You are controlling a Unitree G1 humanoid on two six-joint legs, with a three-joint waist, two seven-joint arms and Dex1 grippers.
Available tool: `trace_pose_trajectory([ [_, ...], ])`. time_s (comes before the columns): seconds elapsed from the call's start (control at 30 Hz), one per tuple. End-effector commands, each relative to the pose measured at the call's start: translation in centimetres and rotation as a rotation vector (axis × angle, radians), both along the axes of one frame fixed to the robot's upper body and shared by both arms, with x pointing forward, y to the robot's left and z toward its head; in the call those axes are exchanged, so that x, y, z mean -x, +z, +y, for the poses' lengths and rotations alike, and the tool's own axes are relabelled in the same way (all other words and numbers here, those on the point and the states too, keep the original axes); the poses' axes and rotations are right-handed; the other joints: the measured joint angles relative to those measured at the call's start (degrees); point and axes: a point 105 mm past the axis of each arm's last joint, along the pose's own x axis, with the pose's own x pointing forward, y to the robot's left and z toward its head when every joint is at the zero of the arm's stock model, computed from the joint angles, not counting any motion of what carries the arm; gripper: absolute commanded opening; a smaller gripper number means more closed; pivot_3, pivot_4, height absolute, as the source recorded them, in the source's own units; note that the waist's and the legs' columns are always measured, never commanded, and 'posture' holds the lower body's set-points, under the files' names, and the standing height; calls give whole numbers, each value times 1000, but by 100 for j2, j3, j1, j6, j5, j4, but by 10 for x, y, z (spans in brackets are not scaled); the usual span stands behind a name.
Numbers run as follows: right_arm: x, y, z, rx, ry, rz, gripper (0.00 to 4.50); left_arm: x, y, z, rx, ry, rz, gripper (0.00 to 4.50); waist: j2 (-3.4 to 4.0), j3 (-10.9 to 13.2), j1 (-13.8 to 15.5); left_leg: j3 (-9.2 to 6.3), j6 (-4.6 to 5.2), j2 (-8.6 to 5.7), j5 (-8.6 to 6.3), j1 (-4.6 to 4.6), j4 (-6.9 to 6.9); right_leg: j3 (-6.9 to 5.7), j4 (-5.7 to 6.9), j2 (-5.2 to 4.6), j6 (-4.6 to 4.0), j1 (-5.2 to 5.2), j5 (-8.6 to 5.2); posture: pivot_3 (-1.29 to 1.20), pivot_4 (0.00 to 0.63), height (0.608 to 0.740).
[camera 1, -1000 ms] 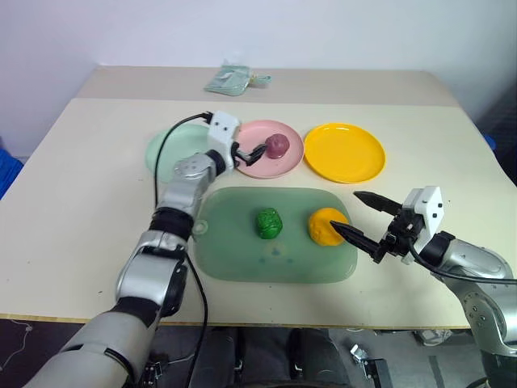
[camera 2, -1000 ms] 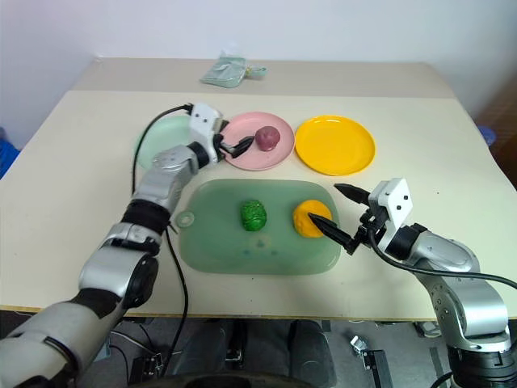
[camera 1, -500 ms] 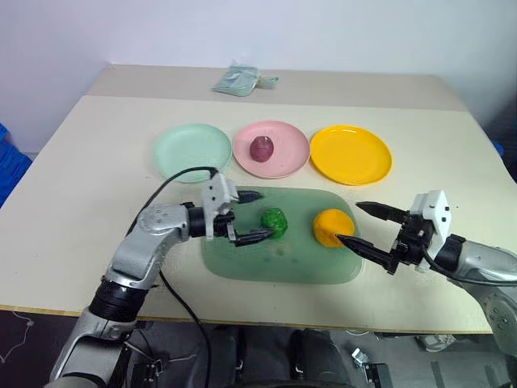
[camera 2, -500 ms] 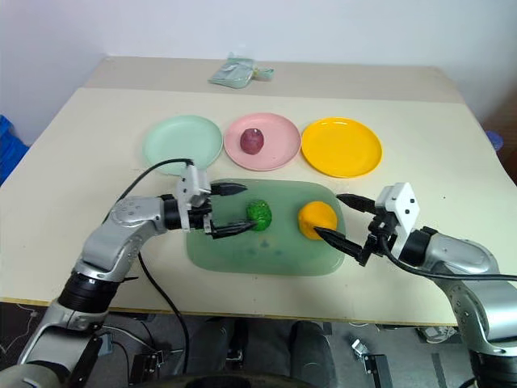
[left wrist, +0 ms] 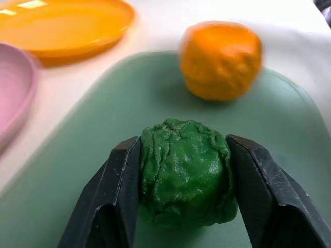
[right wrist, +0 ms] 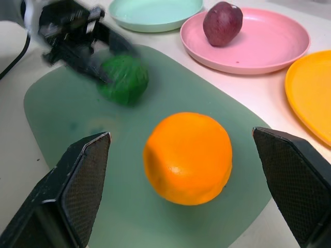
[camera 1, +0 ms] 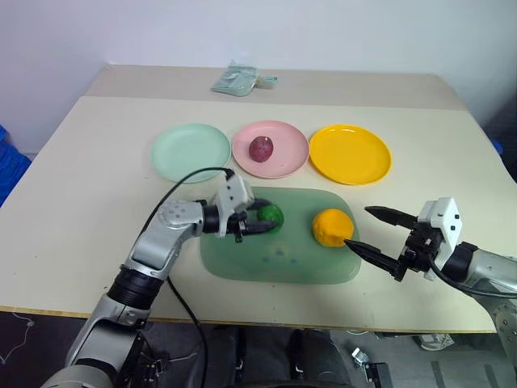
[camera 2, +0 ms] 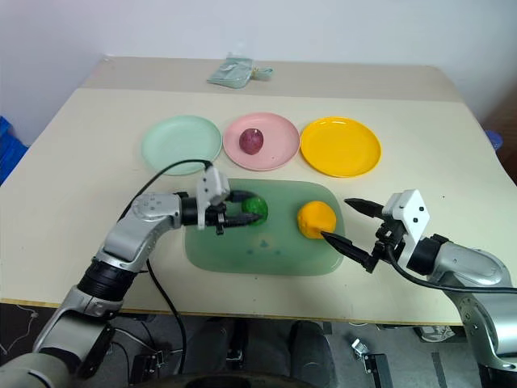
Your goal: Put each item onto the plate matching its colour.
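There are three small lumpy balls: one dark purple-red ball point(camera 1: 260, 149), one dark green ball point(camera 1: 271, 215), one orange ball point(camera 1: 332, 227). There are three round plastic plates: one mint green plate point(camera 1: 191, 152), one pink plate point(camera 1: 289, 151), one yellow-orange plate point(camera 1: 350, 153). There is one see-through green tray point(camera 1: 279, 257) and one small pale grey-green packet point(camera 1: 236, 82).

Table point(camera 1: 89, 186): you see a pale beige top across most of the frame, with a seam running across its far part.
Wall point(camera 1: 323, 32): plain white, along the top of the frame.
Floor point(camera 1: 24, 339): dark, lower left below the table edge.
Blue object point(camera 1: 10, 166): at the left edge.
Light: even, soft shadows.

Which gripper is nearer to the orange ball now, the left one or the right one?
Right. The open right gripper sits just beside the orange ball; the left gripper is farther off, shut on the green ball.
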Motion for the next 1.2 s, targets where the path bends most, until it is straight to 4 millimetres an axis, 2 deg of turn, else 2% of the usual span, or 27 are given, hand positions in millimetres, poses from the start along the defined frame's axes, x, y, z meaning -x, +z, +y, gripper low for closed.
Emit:
trace_pose_trajectory([
  [0.03,-6,12,1,-6,-3,-82,4500,-44,47,46,193,357,-92,2287,-1,0,3,-1,0,0,0,0,1,0,1,0,0,0,0,0,150,740],
  [0.1,-9,12,3,-11,-2,-94,4500,-65,52,76,219,575,-105,2287,-2,0,2,-1,-1,-1,0,1,2,-1,3,2,1,0,1,0,150,740],
  [0.2,-16,12,6,-23,6,-106,4500,-91,37,127,126,926,-73,2287,-2,-1,-5,1,-1,-4,1,1,1,-6,6,5,3,-1,0,0,150,740],
  [0.27,-19,11,9,-27,12,-110,4500,-97,31,145,128,1037,-49,2287,-3,0,-2,5,0,-5,1,1,0,-7,7,6,4,-2,1,0,150,740],
  [0.33,-21,10,10,-26,17,-111,4500,-99,30,150,160,1067,-30,2287,-9,3,15,6,0,-6,1,0,0,-8,10,6,4,-4,0,0,150,740],
  [0.37,-22,10,10,-24,18,-112,4500,-100,30,149,177,1065,-28,2991,-12,5,29,5,0,-6,1,-2,2,-9,10,6,5,-4,0,0,150,740],
  [0.47,-26,11,8,-21,10,-99,4500,-100,33,147,188,1046,-34,4413,-14,4,27,3,0,-10,1,-5,5,-10,9,3,6,-1,1,0,150,740],
  [0.6,-23,6,11,-30,40,-22,4500,-96,40,146,182,991,-85,4413,-14,4,-1,4,-3,-8,2,-3,3,-10,9,4,6,-3,1,0,150,740],
  [0.7,-21,3,17,-12,39,-31,4500,-87,50,148,200,940,-149,4413,-14,4,-12,5,-6,-6,3,-3,1,-9,9,5,6,-6,1,0,150,740],
  [0.8,-20,-3,22,19,50,-26,4500,-73,57,140,175,824,-220,4413,-13,4,-19,7,-8,-4,4,-3,0,-9,8,5,6,-8,1,0,150,740],
  [0.87,-21,-11,24,40,51,-5,4500,-53,54,125,111,670,-268,4413,-12,3,-19,8,-10,-4,5,-2,-1,-9,8,5,6,-8,1,0,150,740],
  [1.03,-34,-31,22,85,1,43,4500,12,26,72,24,216,-158,4413,-11,2,-21,7,-11,-4,4,-2,0,-7,5,0,5,-5,1,0,150,740],
  [1.13,-39,-39,20,89,-13,59,4500,39,11,55,-34,77,-100,4413,-7,2,-12,6,-11,-3,4,2,1,-5,5,-2,3,-3,0,0,150,740],
  [1.2,-43,-38,18,73,-28,51,3932,49,8,48,-28,40,-72,4500,-5,1,-19,6,-11,-3,4,1,-2,-2,5,-1,2,-5,0,0,150,740],
])
